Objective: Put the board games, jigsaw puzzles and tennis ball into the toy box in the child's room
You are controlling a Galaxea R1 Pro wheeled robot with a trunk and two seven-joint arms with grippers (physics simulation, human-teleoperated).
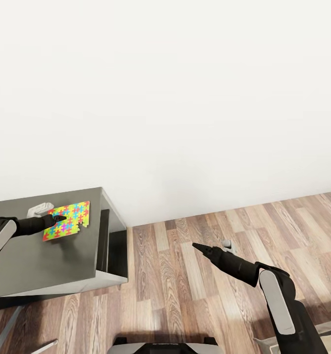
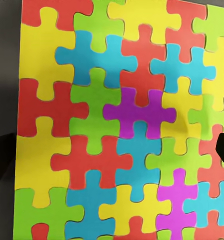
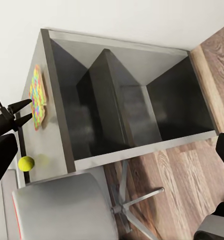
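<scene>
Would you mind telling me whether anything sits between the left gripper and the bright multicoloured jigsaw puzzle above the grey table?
Nothing visible does: the left gripper is already at the bright multicoloured jigsaw puzzle, holding it above the grey table.

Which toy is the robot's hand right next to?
The jigsaw puzzle: the left gripper sits at its edge. The tennis ball lies apart, nearer the grey chair.

A bare white wall (image 1: 185, 98) meets a wood-plank floor (image 1: 195, 285); a grey chair (image 3: 67, 207) stands nearby.
</scene>
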